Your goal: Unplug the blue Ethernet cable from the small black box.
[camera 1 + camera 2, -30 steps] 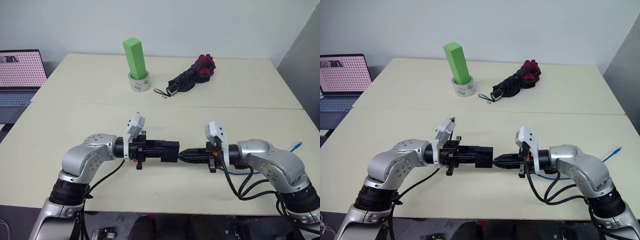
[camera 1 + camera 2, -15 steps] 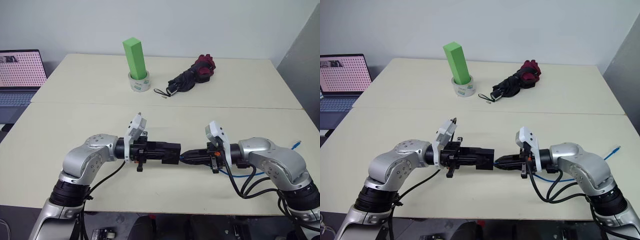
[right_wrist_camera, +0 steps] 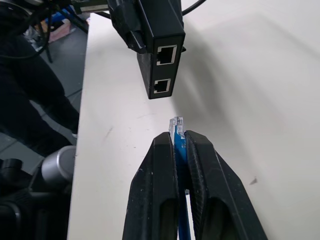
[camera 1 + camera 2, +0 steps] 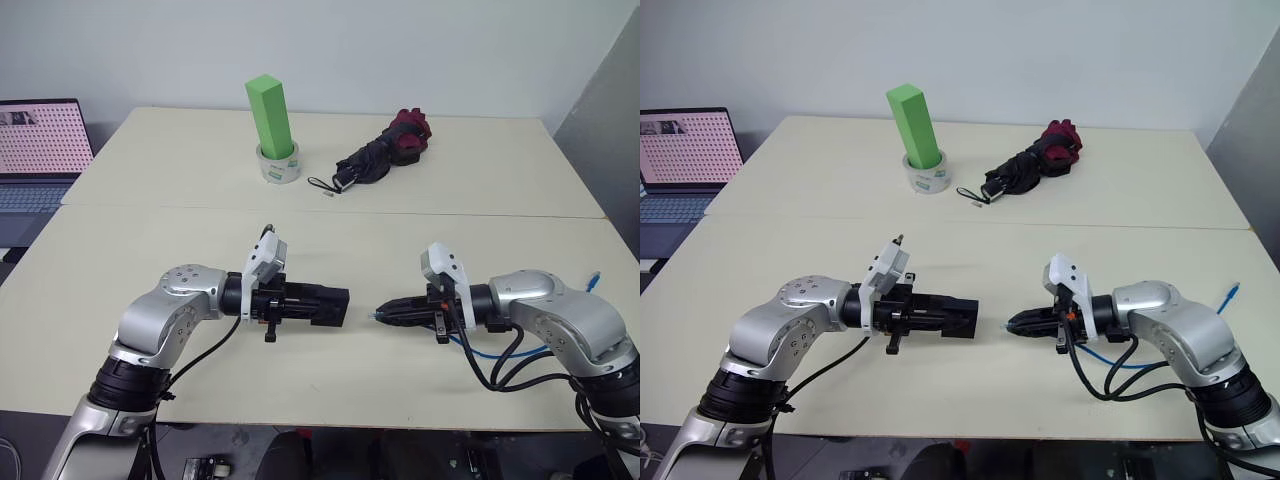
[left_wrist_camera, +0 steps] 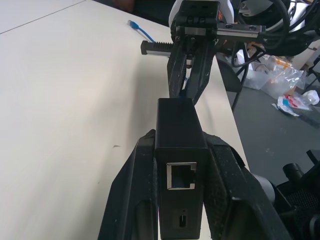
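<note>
My left gripper [image 4: 305, 303] is shut on the small black box [image 4: 327, 306] and holds it level above the table, its ports facing right. A clear gap separates the box from my right gripper [image 4: 386, 314], which is shut on the translucent plug [image 3: 175, 124] of the blue Ethernet cable [image 4: 482, 352]. The right wrist view has two empty ports on the box [image 3: 160, 30] just ahead of that plug. From the right gripper the cord loops back under the right arm, and its other plug [image 4: 595, 283] lies on the table at the right edge.
A green block [image 4: 270, 112] stands in a roll of tape [image 4: 280, 167] at the back. A black-and-red folded umbrella [image 4: 383, 152] lies to its right. An open laptop [image 4: 40, 140] sits at the far left. A seam [image 4: 150, 208] crosses between the two tables.
The right gripper has drawn away to the right with the plug, which now sits clear of the box. The left gripper with the box has shifted slightly left.
</note>
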Robot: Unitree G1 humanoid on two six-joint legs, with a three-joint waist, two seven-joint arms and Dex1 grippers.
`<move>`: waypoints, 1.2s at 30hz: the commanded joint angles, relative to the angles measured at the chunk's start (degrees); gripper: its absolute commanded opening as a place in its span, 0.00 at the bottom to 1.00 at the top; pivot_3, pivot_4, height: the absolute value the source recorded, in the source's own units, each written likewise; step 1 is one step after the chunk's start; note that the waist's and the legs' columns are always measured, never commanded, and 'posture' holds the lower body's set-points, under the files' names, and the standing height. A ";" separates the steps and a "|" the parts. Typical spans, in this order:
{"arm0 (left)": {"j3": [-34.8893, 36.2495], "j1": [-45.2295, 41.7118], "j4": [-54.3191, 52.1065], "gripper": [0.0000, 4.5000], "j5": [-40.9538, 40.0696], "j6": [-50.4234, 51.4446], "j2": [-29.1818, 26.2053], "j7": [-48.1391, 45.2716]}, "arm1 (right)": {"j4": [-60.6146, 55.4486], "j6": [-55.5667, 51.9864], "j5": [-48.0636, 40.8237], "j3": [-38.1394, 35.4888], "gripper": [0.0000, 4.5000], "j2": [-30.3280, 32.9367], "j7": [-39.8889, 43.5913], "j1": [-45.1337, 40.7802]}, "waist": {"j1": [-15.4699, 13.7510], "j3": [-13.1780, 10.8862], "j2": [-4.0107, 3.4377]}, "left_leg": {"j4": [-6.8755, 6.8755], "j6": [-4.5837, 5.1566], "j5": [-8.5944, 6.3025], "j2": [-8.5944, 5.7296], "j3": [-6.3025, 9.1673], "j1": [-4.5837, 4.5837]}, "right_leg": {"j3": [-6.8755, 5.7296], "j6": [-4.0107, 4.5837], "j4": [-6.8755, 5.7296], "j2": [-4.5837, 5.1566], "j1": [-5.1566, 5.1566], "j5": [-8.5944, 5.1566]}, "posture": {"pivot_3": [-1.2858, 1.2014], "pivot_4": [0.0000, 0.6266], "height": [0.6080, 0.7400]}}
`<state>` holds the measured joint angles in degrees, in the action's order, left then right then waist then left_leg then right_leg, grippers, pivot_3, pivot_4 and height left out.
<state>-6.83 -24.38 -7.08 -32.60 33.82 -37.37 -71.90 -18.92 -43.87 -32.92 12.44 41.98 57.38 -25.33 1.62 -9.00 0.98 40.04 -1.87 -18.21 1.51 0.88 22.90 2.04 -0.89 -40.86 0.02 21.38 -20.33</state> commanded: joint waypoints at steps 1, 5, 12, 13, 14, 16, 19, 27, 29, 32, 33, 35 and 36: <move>1.97 -0.44 1.27 0.17 1.88 -2.87 0.21 2.56 | 9.30 8.80 7.05 -3.59 0.00 -3.09 -5.77 -3.83 | 0.04 0.00 0.00 | 0.00 0.00 0.00 0.00 -0.02 -0.02 | 0.02 0.00 -0.01 0.00 0.00 0.00 | 0.52 0.24 1.00; 2.97 0.79 2.10 0.17 3.66 -5.16 1.76 6.75 | 25.78 21.82 18.68 -3.51 0.00 -7.53 -17.38 -7.94 | 0.10 -0.01 -0.02 | -0.01 -0.01 0.01 0.00 -0.03 0.00 | 0.01 0.00 -0.02 0.00 0.04 0.00 | 0.52 0.24 1.00; 3.85 3.47 1.28 0.17 6.78 -8.93 5.04 13.83 | 40.78 30.79 25.06 -5.82 0.18 -12.67 -25.16 -11.10 | 0.20 -0.02 -0.03 | -0.07 -0.03 0.02 0.02 -0.17 0.06 | 0.10 0.00 -0.05 0.02 0.18 0.00 | 0.52 0.24 1.00; 4.16 3.53 1.56 0.17 7.27 -9.56 5.57 14.95 | 40.12 30.59 24.72 -6.14 0.25 -12.55 -24.38 -10.93 | 0.22 -0.03 -0.04 | -0.07 -0.03 0.02 0.03 -0.19 0.08 | 0.10 0.00 -0.07 0.02 0.22 0.00 | 0.52 0.24 1.00; 4.52 3.53 2.00 0.17 7.60 -10.13 6.04 16.00 | 38.76 30.13 24.19 -6.42 0.29 -12.09 -23.30 -10.56 | 0.21 -0.03 -0.05 | -0.07 -0.03 0.02 0.04 -0.23 0.10 | 0.14 0.00 -0.10 0.02 0.26 0.00 | 0.52 0.24 1.00; 5.60 3.26 3.40 0.17 8.74 -11.73 7.28 18.88 | 35.01 28.55 22.95 -7.21 0.41 -10.88 -20.93 -9.63 | 0.19 -0.03 -0.05 | -0.06 -0.03 0.02 0.04 -0.23 0.09 | 0.14 0.00 -0.10 0.02 0.25 0.00 | 0.52 0.24 1.00; 8.15 2.44 6.40 0.17 11.79 -16.18 9.74 26.14 | 26.39 25.74 20.42 -8.08 0.54 -8.03 -15.67 -7.19 | 0.11 -0.02 -0.05 | -0.06 -0.03 0.02 0.04 -0.22 0.08 | 0.15 0.00 -0.11 0.02 0.24 0.00 | 0.52 0.24 1.00; 15.06 0.56 18.99 0.17 18.38 -28.42 13.88 41.61 | 0.70 12.57 6.80 -7.01 0.74 -5.39 -6.55 -1.37 | 0.04 -0.01 -0.02 | -0.06 -0.02 0.01 0.05 -0.17 0.08 | 0.09 0.00 -0.11 0.02 0.21 0.00 | 0.52 0.24 1.00; 16.41 0.13 22.92 0.17 19.28 -31.35 15.07 44.88 | -0.95 11.23 6.87 -5.55 0.74 -6.74 -7.50 -2.06 | 0.00 0.00 0.01 | -0.04 -0.02 0.01 0.04 -0.14 0.03 | 0.06 0.00 -0.10 0.03 0.14 0.00 | 0.52 0.24 1.00; 16.54 -0.19 25.58 0.17 19.69 -33.16 16.34 46.42 | -1.57 10.27 7.23 -4.96 0.74 -7.54 -8.07 -2.40 | -0.01 0.00 0.01 | -0.03 -0.02 0.01 0.04 -0.11 0.04 | 0.03 0.00 -0.10 0.03 0.15 0.00 | 0.52 0.24 1.00; 16.49 -0.27 26.04 0.17 19.69 -33.50 16.58 46.54 | -1.65 10.08 7.27 -4.91 0.74 -7.62 -8.17 -2.43 | -0.09 0.00 0.02 | -0.04 -0.02 0.01 0.03 -0.11 0.05 | 0.03 0.00 -0.09 0.04 0.15 0.00 | 0.52 0.24 1.00; 16.58 -0.18 27.44 0.17 19.53 -33.67 17.37 47.19 | -1.77 9.86 7.61 -4.55 0.74 -7.77 -8.35 -2.48 | -0.26 0.01 0.04 | -0.02 -0.03 0.02 -0.01 -0.11 0.08 | 0.00 0.00 -0.06 0.09 0.15 0.00 | 0.52 0.24 1.00; 16.77 -0.15 28.00 0.17 19.21 -33.43 17.72 47.47 | -1.82 9.79 7.78 -4.40 0.74 -7.85 -8.42 -2.50 | -0.25 0.01 0.04 | -0.01 -0.03 0.02 -0.02 -0.11 0.08 | 0.00 0.00 -0.05 0.11 0.14 0.00 | 0.52 0.24 1.00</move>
<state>9.31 -23.43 20.85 -13.17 1.32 -20.10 -25.31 -18.76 -34.21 -25.38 8.23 34.23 49.41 -26.83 1.37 -8.99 1.02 40.03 -1.90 -18.20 1.48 0.76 22.97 2.05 -0.89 -40.92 0.14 21.52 -20.33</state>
